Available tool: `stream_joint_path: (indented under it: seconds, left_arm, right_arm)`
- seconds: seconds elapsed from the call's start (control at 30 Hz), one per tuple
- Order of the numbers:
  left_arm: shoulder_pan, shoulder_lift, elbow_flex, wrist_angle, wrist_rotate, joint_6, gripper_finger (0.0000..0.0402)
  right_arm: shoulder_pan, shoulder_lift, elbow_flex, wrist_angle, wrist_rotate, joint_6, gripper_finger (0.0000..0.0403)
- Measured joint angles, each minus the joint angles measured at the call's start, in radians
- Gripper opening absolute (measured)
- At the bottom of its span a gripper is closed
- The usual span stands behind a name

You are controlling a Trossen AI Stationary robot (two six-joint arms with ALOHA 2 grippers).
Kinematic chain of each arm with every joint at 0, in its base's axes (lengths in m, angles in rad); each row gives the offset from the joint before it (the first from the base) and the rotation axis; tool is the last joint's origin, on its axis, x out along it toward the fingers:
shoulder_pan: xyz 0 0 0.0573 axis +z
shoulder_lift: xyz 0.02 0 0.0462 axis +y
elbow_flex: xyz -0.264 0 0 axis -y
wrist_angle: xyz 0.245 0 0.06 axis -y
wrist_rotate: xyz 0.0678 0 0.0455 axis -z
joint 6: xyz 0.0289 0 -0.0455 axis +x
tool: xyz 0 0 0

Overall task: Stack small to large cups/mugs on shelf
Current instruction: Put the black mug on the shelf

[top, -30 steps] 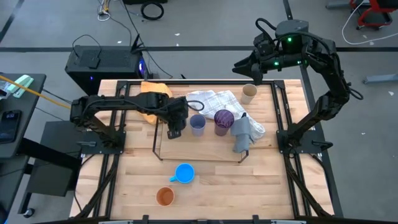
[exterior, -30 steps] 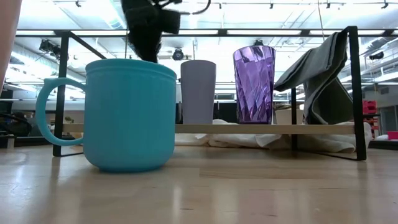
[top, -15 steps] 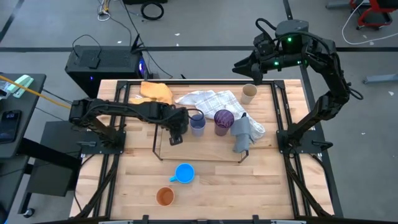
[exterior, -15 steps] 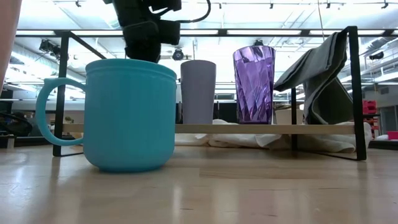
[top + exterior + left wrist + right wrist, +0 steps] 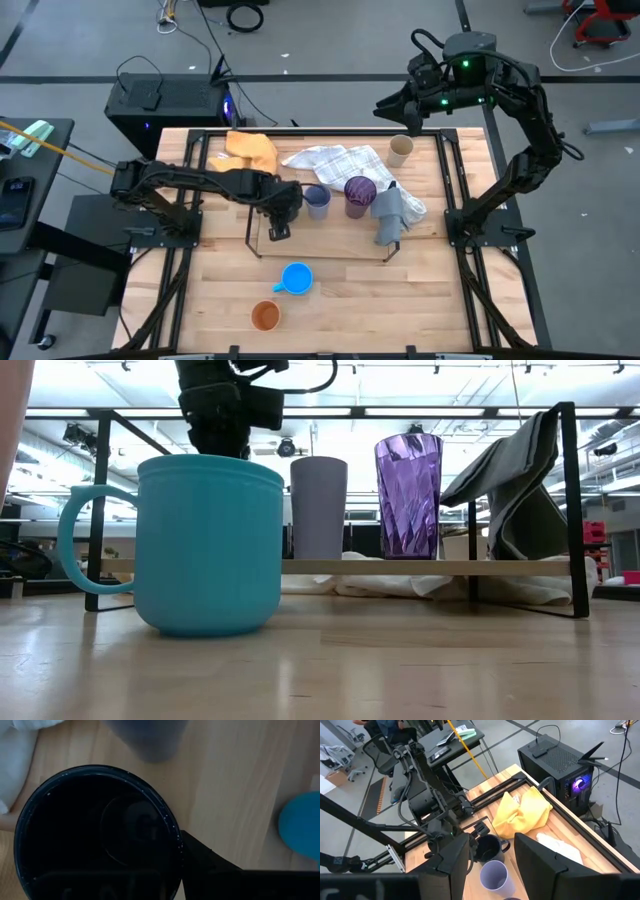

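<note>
My left gripper (image 5: 287,200) hangs over the left end of the shelf (image 5: 250,238), shut on the dark navy cup (image 5: 95,835), which shows from above in the left wrist view. On the shelf board to its right stand the pale lavender cup (image 5: 317,200) and the purple cup (image 5: 358,192). The tan cup (image 5: 400,150) stands at the far right. The bright blue mug (image 5: 296,278) and the orange cup (image 5: 264,316) stand near the front edge. My right gripper (image 5: 385,105) is open, high above the far edge. My left gripper holds the dark navy cup by its rim (image 5: 172,827), coming from above and pointing steeply down. One finger (image 5: 200,865) lies outside the wall; the other is lost in the dark inside. The cup is upright, mouth up; whether its base touches the shelf I cannot tell.
A grey cloth (image 5: 392,215) hangs over the shelf's right end. A white-checked cloth (image 5: 335,160) and a yellow cloth (image 5: 250,150) lie behind the shelf. In the low view the blue mug (image 5: 205,545) hides the shelf's left part.
My left gripper has sunk with the dark navy cup and shifted a little toward the table's left and near edges, over the shelf's left end. The cup has stayed upright in the hold.
</note>
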Motion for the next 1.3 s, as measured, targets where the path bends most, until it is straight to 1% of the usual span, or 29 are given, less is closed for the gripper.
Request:
stream_joint_path:
  seconds: [0.4,0.5,0.6,0.7,1.0,1.3]
  left_arm:
    - [-0.007,0.001,0.000,0.001,0.007,-0.027,0.0027]
    - [-0.006,0.004,-0.003,-0.007,0.028,-0.038,0.0056]
    - [-0.007,0.005,-0.003,-0.006,0.026,-0.039,0.0085]
    - [-0.007,0.005,-0.003,-0.006,0.018,-0.039,0.0096]
    - [-0.005,0.004,-0.003,-0.003,0.008,-0.028,0.0084]
    - [0.015,0.003,-0.002,-0.003,-0.004,-0.018,0.0090]
  right_arm:
    - [0.000,0.000,0.000,0.005,0.000,-0.009,0.0164]
    - [0.000,0.000,0.000,0.005,0.000,-0.010,0.0164]
    - [0.000,0.000,0.000,0.004,0.000,-0.010,0.0164]
    - [0.000,0.000,0.000,0.004,0.000,-0.010,0.0164]
    - [0.000,0.000,0.000,0.004,-0.008,-0.010,0.0164]
    - [0.000,0.000,0.000,0.004,-0.009,-0.010,0.0164]
